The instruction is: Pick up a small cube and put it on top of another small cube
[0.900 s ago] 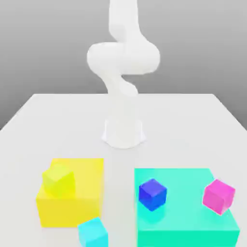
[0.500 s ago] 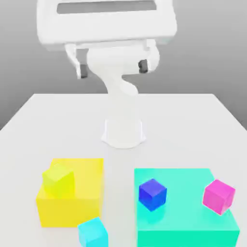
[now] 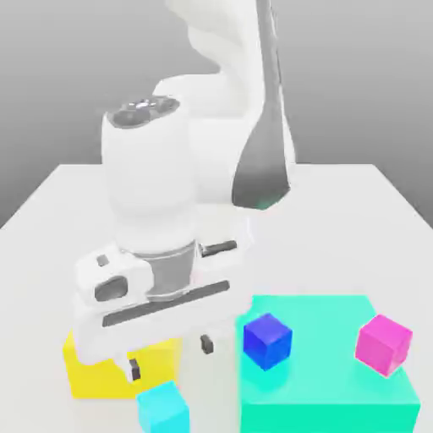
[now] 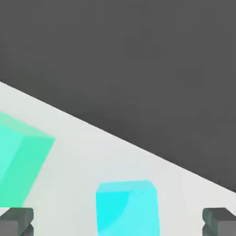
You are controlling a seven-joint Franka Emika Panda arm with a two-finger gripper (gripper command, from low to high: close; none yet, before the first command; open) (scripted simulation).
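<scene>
My gripper [image 3: 169, 355] hangs open just above the small cyan cube [image 3: 163, 408], which rests on the white table [image 3: 51, 211] at the front edge. In the hand view the cyan cube [image 4: 126, 207] lies between the two dark fingertips [image 4: 16, 221], with wide gaps on both sides of my gripper [image 4: 118, 223]. A small blue cube [image 3: 267, 340] and a small magenta cube [image 3: 384, 343] sit on the teal platform [image 3: 330, 397]. The arm hides the top of the yellow block [image 3: 93, 372].
The arm's white body [image 3: 161, 194] fills the middle of the exterior view over the table. The teal platform [image 4: 18, 161] stands close beside the cyan cube. The table's edge runs just behind the cyan cube in the hand view.
The arm has swung down from high above the table to just over the cyan cube. The hand now covers the yellow block's top and the lime cube. The cubes have not moved.
</scene>
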